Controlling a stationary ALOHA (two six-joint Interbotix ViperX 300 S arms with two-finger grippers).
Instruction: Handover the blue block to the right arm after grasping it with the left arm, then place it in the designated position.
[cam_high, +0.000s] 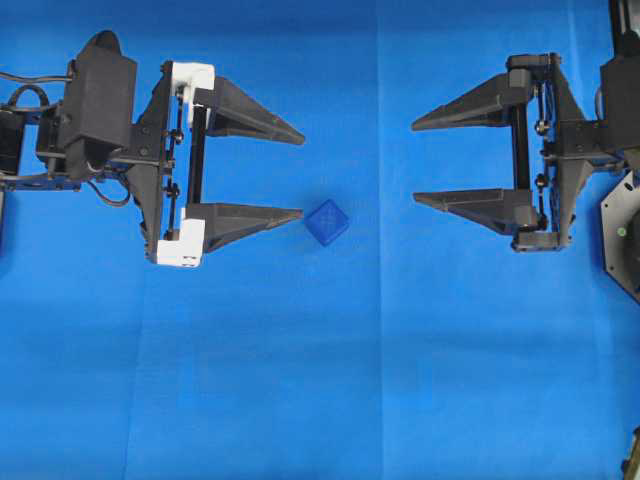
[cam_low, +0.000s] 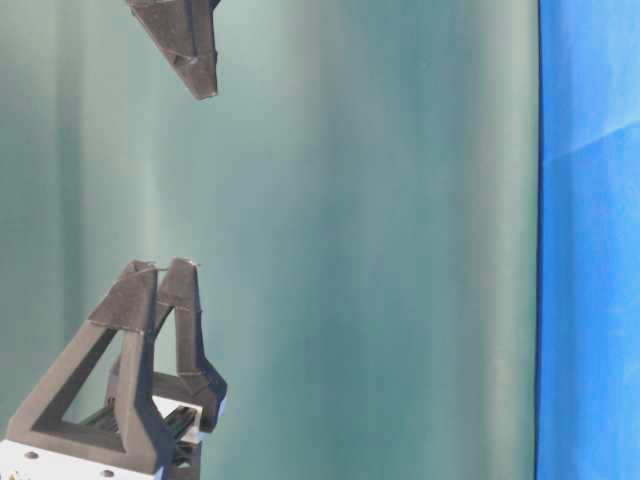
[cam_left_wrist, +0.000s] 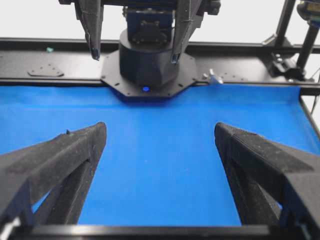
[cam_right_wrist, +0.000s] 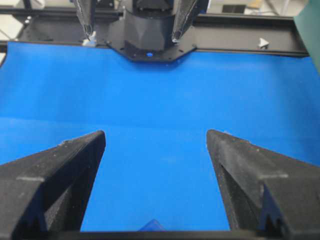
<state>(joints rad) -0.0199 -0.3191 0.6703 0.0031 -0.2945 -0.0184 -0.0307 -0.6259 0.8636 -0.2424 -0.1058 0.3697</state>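
Landmark: the blue block (cam_high: 327, 222), a small dark-blue cube, sits on the blue cloth (cam_high: 300, 380) that covers the tabletop, turned so a corner points toward my left fingers
My left arm (cam_high: 100, 110): reaches in from the left edge of the overhead view, left of the block, boxy black wrist and white brackets showing
My left fingers (cam_high: 302, 174): spread wide, grasping nothing; the lower fingertip is high above the tabletop, well clear of the block; the upper finger is well apart from the block
My right arm (cam_high: 585, 140): comes in from the right edge, well to the right of the block, all black with a lattice frame
My right fingers (cam_high: 413, 162): released and parted, grasping nothing; both tips point toward the block's side but stay well apart from it
Block between the arms: nearer my left fingers than my right
Left wrist view: my two fingers (cam_left_wrist: 65, 160) frame bare cloth; the block is not seen there
Right wrist view: a sliver of the block shows at the bottom edge between my fingers (cam_right_wrist: 65, 165)
Table-level view: one pair of dark fingers (cam_low: 150, 330) low on the left and another tip at the top, against a green backdrop (cam_low: 380, 240)
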